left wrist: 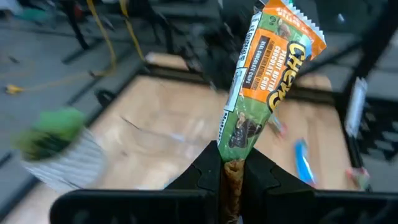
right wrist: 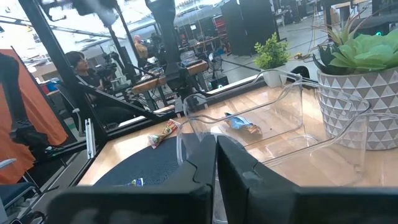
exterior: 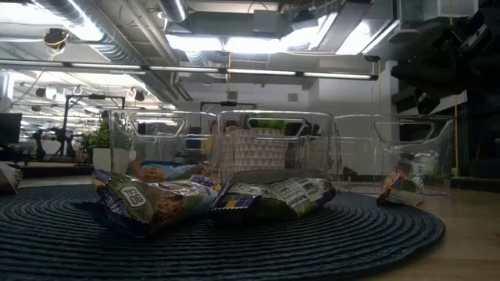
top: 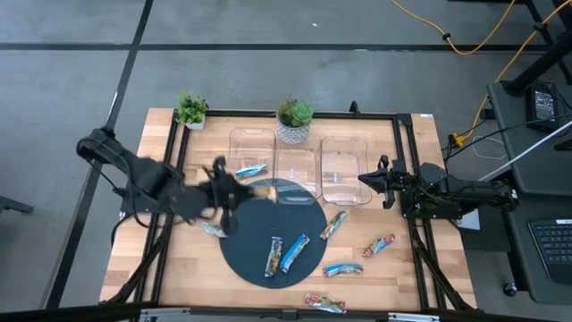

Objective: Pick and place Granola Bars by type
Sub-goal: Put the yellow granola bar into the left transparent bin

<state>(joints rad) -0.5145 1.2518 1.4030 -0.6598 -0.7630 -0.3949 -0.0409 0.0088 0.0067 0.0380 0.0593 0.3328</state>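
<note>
Left pincer (left wrist: 231, 177) clamps a green-and-orange granola bar (left wrist: 267, 81) by its end.

In the high view the left pincer (top: 234, 192) sits left of centre, at the upper-left edge of the round dark mat (top: 259, 268). The right pincer (top: 365, 179), closed and empty, waits at centre right beside the clear bins (top: 342, 170). A blue bar (top: 250, 170) lies in the left bin; other bars (top: 286, 253) lie scattered on mat and counter (top: 420, 277).
</note>
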